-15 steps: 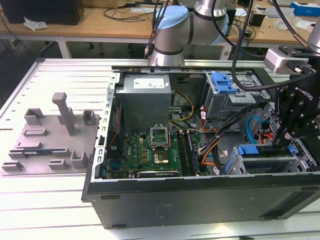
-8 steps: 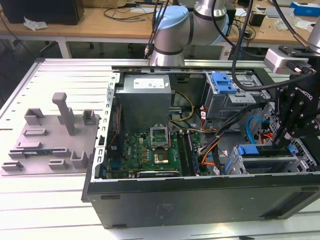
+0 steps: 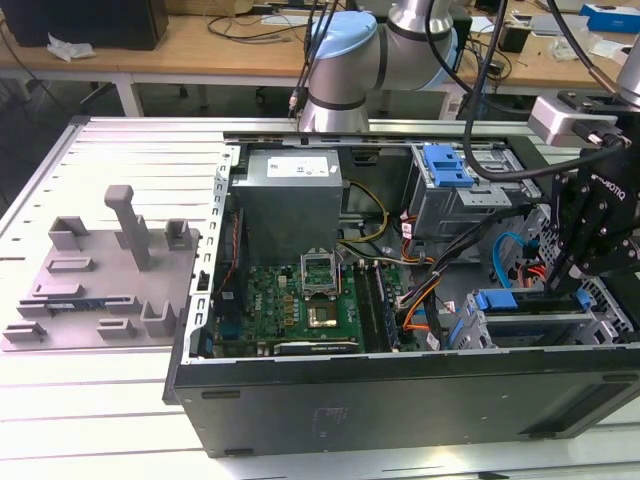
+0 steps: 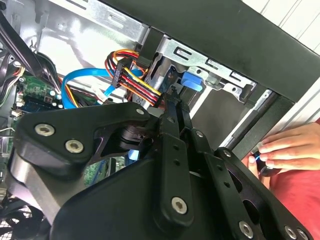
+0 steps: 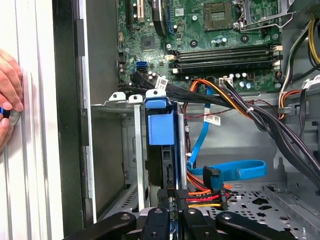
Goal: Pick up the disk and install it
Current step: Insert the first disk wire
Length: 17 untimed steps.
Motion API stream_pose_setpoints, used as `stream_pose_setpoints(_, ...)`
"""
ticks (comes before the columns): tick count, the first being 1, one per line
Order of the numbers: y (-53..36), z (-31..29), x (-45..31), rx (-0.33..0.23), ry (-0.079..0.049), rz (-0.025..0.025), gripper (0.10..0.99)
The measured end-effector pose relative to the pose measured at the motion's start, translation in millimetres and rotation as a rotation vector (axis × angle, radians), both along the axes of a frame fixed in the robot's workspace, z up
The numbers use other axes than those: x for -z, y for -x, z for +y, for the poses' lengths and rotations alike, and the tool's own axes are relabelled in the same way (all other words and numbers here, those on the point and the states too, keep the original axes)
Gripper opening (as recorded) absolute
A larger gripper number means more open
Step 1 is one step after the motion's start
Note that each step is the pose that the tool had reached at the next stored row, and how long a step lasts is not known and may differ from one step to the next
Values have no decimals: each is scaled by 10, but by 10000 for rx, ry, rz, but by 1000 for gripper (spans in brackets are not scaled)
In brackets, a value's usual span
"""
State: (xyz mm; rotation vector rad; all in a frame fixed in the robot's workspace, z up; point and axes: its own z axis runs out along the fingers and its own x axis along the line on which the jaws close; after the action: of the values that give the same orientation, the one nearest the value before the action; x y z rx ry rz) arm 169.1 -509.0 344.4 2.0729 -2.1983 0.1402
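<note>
The disk (image 3: pixel 530 304) stands on edge in the silver drive cage at the case's front corner, on the exterior view's right, with its blue carrier bracket (image 5: pixel 161 125) at the far end. My gripper (image 3: pixel 568 285) hangs directly over that cage. In both wrist views the two black fingers lie close together, with my gripper (image 5: pixel 173 192) at the disk's near end. In the second wrist view my gripper (image 4: pixel 172 97) points at the blue bracket (image 4: pixel 192 81). Whether the tips press on the disk is hidden.
Red, orange and blue cables (image 5: pixel 215 180) run right beside the cage. The case also holds a motherboard (image 3: pixel 300 305), a grey power-supply box (image 3: pixel 290 195) and a second cage with a blue latch (image 3: pixel 447 165). A person's hand (image 5: pixel 7 100) rests outside the case wall. A grey fixture (image 3: pixel 100 270) lies on the table.
</note>
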Motion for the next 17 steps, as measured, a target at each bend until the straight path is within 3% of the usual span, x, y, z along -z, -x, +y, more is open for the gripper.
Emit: stream_pose_setpoints(17, 7, -4, 29, 14, 4, 0, 165)
